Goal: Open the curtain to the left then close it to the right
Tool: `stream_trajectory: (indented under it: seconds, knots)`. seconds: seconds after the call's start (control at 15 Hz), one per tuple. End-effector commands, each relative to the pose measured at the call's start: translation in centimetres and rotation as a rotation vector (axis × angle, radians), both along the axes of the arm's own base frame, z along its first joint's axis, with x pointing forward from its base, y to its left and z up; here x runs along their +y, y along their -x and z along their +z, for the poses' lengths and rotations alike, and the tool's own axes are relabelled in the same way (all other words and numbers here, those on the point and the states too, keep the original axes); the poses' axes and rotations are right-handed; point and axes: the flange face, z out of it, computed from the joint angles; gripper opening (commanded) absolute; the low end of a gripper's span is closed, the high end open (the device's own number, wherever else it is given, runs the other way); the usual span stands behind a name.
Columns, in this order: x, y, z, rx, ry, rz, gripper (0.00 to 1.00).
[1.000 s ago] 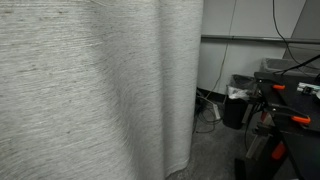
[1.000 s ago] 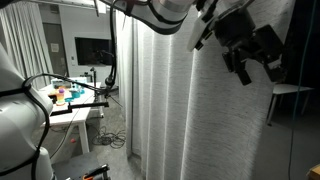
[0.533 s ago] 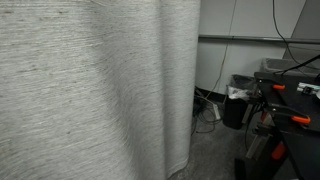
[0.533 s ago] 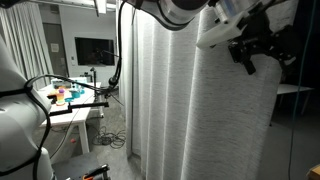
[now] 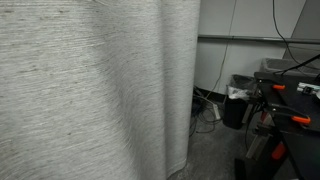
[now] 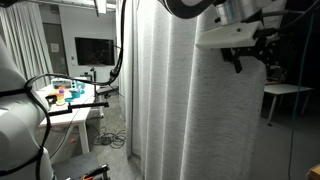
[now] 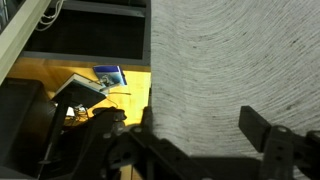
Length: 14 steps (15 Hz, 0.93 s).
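Curtain (image 5: 90,90) hangs full length and fills most of the frame in an exterior view, with its free edge near the wall and a dark bin (image 5: 238,100). In an exterior view it is a wide folded panel (image 6: 200,110) with the tool (image 6: 250,58) high up at its far edge. In the wrist view the fabric (image 7: 230,60) fills the space ahead.

Tool (image 7: 193,135) has its fingers spread wide and nothing clamped. The cloth lies across the gap, and I can't tell if it's touching the pads.

Risks from here, as I judge them:
- With no pinch, a sideways push relies on friction alone. The weave could slip off the fingers, so the arm sweeps while the curtain stays put.
- Contact is high and at the edge. A loose fold could wrap a finger and drag on the rail instead of sliding.
- The curtain blocks the wrist view, so there is little feedback on what's behind it.
- A white table (image 6: 290,92) stands just past the curtain edge, and an overshooting sweep could clip it.
- The arm looks stretched upward, so it may run out of reach mid-travel.
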Motion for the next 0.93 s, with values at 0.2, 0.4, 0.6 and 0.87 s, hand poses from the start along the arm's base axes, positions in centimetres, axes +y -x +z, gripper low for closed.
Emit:
stream_trajectory:
  seconds: [0.2, 0.4, 0.6, 0.87]
  knots:
    - [-1.5, -0.1, 0.1, 0.081, 0.013, 0.026, 0.33]
    - [-1.8, -0.1, -0.1, 0.116, 0.042, 0.003, 0.11]
    - [-1.5, -0.7, -0.3, 0.149, 0.070, -0.014, 0.00]
    - [0.5, -3.0, 0.0, 0.190, 0.154, -0.041, 0.01]
